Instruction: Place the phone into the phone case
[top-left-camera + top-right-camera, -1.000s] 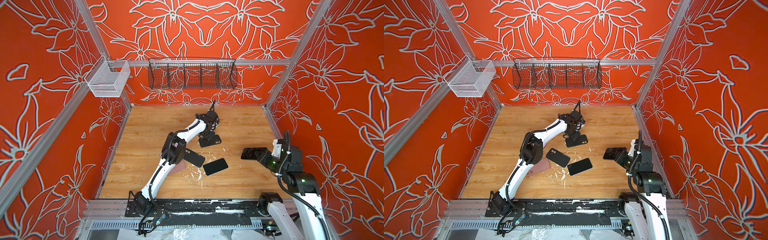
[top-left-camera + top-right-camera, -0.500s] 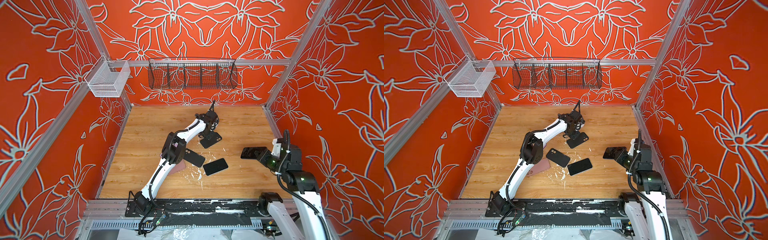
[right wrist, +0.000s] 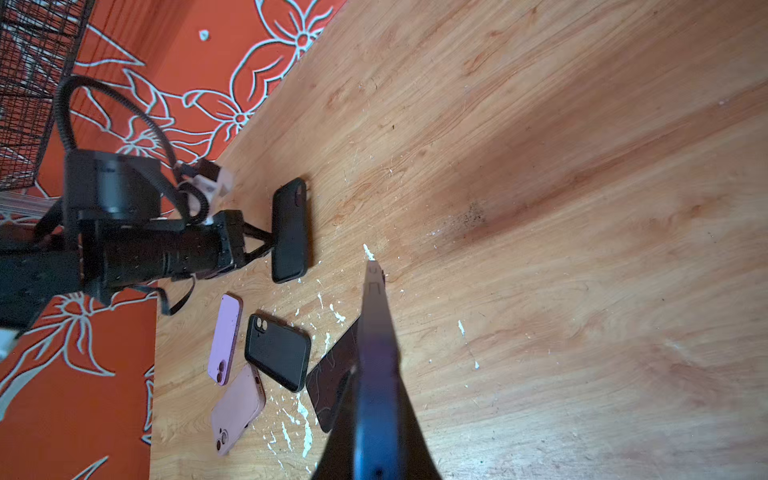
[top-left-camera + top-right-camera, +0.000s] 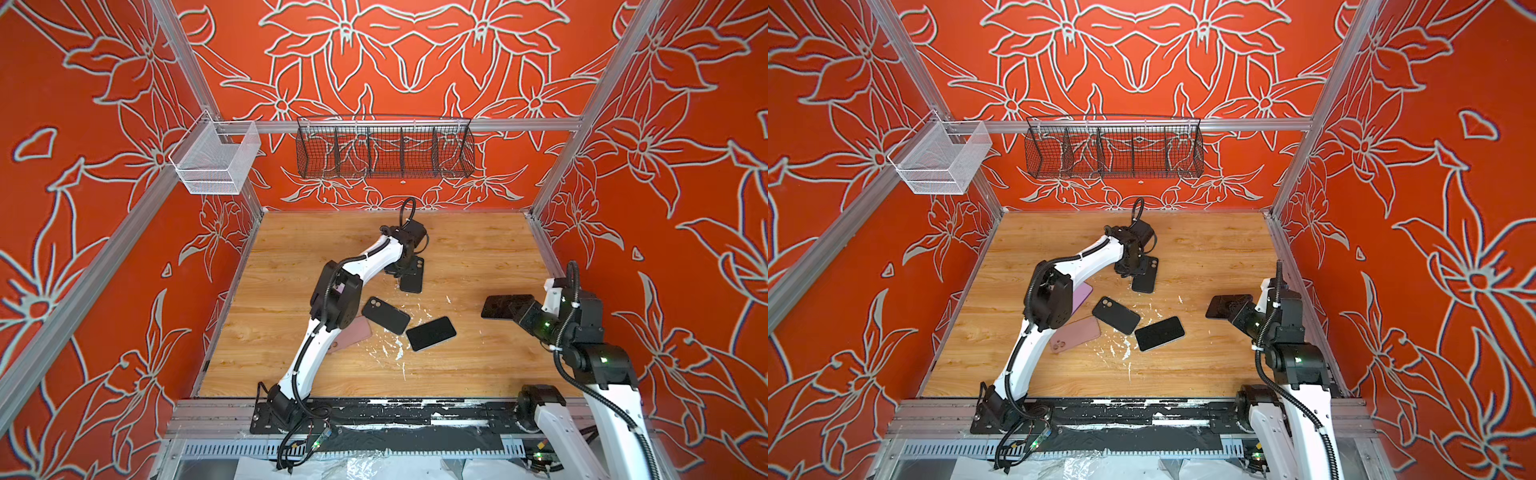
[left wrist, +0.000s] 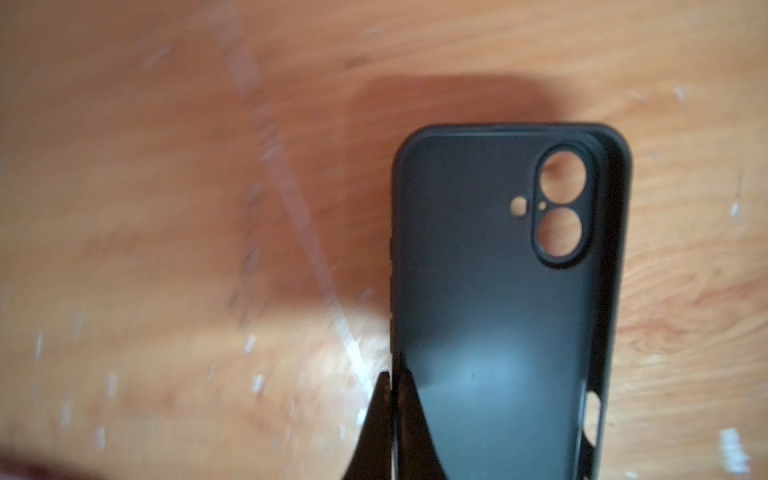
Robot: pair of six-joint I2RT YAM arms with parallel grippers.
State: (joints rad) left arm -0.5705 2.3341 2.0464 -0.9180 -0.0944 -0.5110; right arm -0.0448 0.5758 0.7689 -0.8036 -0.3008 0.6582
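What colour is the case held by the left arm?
Black; the case shows best in the left wrist view.

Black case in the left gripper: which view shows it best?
Left wrist view: the black case is large, inside and lens holes clear. Both top views show it small beside the left gripper; the right wrist view shows it small, obliquely.

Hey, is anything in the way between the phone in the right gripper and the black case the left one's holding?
Nothing visible. Only bare table lies between the phone and the held case. The spare phone and other black case lie nearer the front, off that line.
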